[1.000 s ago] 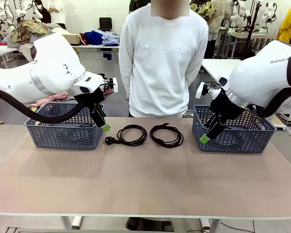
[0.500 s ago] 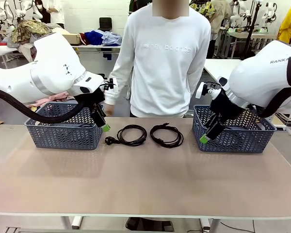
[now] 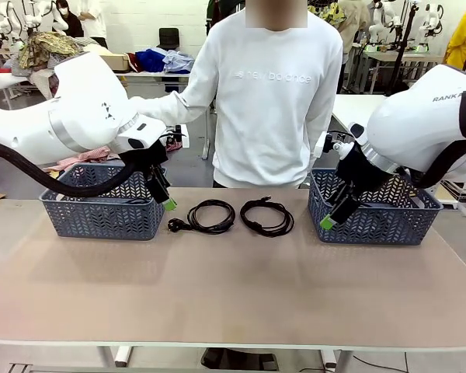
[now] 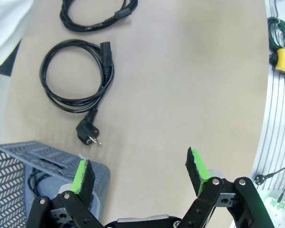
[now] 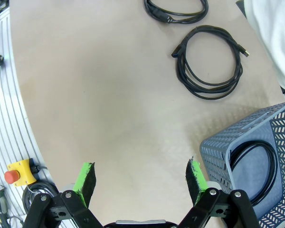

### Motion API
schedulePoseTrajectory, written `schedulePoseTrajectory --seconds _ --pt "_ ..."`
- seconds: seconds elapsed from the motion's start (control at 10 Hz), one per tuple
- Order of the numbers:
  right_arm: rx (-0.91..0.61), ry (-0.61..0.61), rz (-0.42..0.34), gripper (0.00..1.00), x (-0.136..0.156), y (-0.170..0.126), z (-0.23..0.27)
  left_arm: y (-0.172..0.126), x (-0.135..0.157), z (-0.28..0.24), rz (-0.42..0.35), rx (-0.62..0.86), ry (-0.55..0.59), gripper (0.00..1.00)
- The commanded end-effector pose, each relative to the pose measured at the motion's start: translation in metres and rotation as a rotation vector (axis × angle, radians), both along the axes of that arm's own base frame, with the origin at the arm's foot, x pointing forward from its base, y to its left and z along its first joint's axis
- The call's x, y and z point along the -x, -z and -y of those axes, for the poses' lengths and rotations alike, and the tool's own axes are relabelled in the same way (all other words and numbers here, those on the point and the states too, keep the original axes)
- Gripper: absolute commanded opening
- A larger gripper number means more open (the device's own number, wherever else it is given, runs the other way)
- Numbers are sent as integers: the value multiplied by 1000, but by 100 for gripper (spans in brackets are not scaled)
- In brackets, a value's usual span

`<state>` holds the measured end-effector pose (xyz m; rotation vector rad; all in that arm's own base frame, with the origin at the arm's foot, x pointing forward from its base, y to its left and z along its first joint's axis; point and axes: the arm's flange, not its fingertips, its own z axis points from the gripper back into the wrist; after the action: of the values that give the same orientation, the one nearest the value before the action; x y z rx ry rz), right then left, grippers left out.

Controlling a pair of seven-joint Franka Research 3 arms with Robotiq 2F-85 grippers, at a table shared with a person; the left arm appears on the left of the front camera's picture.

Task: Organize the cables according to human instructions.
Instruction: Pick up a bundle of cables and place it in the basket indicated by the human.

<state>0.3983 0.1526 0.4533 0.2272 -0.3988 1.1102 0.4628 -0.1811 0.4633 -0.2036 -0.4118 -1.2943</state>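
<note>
Two cables lie coiled side by side at the far middle of the table. The left coil (image 3: pixel 210 230) (image 4: pixel 110 71) has a chunky plug (image 4: pixel 88 134); the right coil (image 3: pixel 268 232) (image 5: pixel 213 94) is plain. Another coiled cable (image 4: pixel 35 178) lies in the left basket (image 3: pixel 101 214) and one (image 5: pixel 249 161) in the right basket (image 3: pixel 380 221). My left gripper (image 3: pixel 165 198) (image 4: pixel 141 173) hangs open at the left basket's near right corner. My right gripper (image 3: pixel 330 217) (image 5: pixel 140 175) hangs open at the right basket's left wall. Neither holds anything.
A person in a white sweatshirt stands at the far edge, one sleeve (image 3: pixel 167 105) stretched toward picture left behind my left arm. Yellow stop buttons (image 4: pixel 284 61) (image 5: pixel 14 173) sit off the table's near edge. The near half of the table is bare.
The person's arm has swung out from the side and now reaches toward picture left. Both arms, grippers and cables stay as they were.
</note>
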Motion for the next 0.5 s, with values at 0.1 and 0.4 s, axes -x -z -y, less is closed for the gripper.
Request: schedulePoseTrajectory --seconds 0.1,0.4 --pt "-2 6 1 100 0 -1 1 -3 -1 -1 -2 -10 1 100" --pt "-2 6 1 100 0 -1 1 -3 -1 -1 -2 -10 1 100"
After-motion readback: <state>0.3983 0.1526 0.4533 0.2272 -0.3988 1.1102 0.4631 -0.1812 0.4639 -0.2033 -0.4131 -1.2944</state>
